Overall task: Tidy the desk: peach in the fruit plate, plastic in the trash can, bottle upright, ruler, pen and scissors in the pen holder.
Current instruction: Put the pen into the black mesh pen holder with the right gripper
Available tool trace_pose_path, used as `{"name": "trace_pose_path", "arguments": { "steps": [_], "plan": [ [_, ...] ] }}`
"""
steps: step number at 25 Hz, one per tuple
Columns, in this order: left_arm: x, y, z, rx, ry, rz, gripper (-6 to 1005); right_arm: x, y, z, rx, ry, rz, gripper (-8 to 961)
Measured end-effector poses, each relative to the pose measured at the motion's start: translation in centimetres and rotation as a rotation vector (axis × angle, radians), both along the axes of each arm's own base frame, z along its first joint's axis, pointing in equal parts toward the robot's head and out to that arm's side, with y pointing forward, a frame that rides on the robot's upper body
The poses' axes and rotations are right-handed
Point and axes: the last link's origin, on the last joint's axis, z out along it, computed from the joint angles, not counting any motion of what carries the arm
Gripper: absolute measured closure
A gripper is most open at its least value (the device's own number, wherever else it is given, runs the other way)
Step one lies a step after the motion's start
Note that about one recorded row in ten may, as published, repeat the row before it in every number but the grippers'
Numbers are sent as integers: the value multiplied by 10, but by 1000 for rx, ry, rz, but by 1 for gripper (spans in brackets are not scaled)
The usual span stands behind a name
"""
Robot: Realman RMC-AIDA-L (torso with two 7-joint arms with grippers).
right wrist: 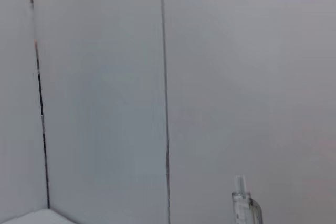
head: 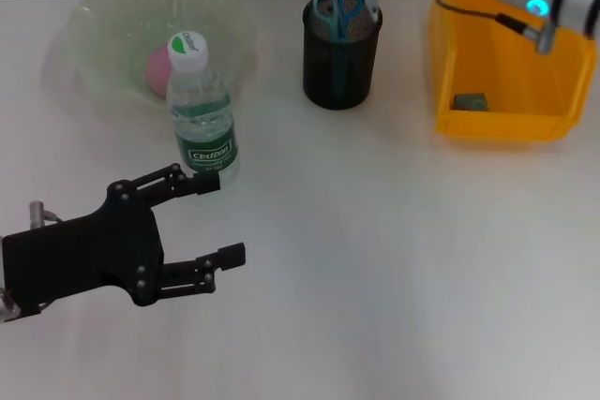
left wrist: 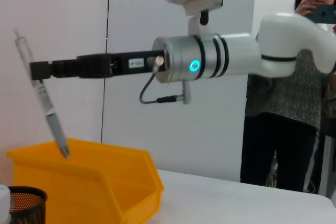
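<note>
The table [head: 394, 259] is white and smooth, and soft light shines on it evenly. Behind it stands a pale grey wall [right wrist: 100, 87]. The wall is made of flat panels, and thin dark lines [right wrist: 164, 77] run up and down where the panels meet. One more dark line [left wrist: 106, 51] shows in the left wrist view, on the wall behind the table. A person [left wrist: 294, 87] stands at the far side of the room, past the table's edge. The person has dark hair, glasses, a patterned top and dark trousers, and holds up a phone [left wrist: 324, 13] with both hands in front of the face.
</note>
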Motion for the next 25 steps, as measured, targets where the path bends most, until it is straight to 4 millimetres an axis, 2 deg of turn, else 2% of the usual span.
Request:
{"name": "trace_pose_path", "arguments": {
  "steps": [8, 18, 25],
  "plan": [
    [1, 2, -2, -6, -4, 4, 148, 1, 12, -25, 98, -28, 76, 779],
    [0, 1, -1, -10, -6, 9, 148, 24, 16, -28, 206, 68, 138, 777],
    [0, 1, -1, -12, -7, 10, 148, 39, 21, -42, 174, 47, 100, 775]
  ]
}}
